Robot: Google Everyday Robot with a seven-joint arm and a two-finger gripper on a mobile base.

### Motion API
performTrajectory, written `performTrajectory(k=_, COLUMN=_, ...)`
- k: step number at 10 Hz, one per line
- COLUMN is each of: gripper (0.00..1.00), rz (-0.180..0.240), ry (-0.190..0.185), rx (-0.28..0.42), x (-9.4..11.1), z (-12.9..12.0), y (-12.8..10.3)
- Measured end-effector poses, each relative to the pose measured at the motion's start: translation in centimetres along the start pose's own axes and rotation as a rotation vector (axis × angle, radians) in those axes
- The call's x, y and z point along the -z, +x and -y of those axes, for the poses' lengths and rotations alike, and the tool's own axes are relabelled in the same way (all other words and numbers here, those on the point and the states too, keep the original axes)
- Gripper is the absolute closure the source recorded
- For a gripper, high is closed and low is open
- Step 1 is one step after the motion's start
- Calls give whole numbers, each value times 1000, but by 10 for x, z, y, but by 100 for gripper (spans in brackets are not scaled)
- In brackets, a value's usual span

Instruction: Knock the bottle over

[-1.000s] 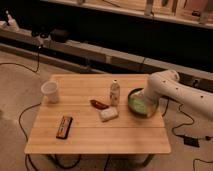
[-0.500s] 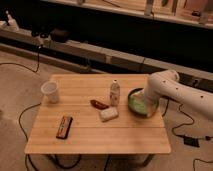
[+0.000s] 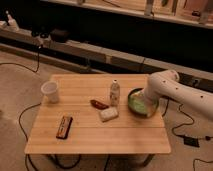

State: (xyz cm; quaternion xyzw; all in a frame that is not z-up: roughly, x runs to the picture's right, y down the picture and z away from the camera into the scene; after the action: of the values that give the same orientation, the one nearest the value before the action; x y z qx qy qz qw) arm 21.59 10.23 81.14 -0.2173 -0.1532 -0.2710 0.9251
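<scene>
The bottle is small, slim and whitish with a pale cap. It stands upright near the middle of the wooden table. My white arm reaches in from the right. The gripper at its end hangs low over a green bowl, just right of the bottle and apart from it.
A wide translucent white cup stands at the table's left. A reddish object lies left of the bottle and a flat whitish block in front of it. A dark bar lies at the front left. Cables run across the floor.
</scene>
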Motion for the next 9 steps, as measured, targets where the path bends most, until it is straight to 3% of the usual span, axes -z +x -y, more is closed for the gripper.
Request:
performTrajectory(k=8, gripper=20, rz=-1, ry=-1, rx=1, x=0, z=0, y=0)
performTrajectory(k=9, gripper=24, rz=-5, ry=1, rx=6, x=1, z=1, y=1)
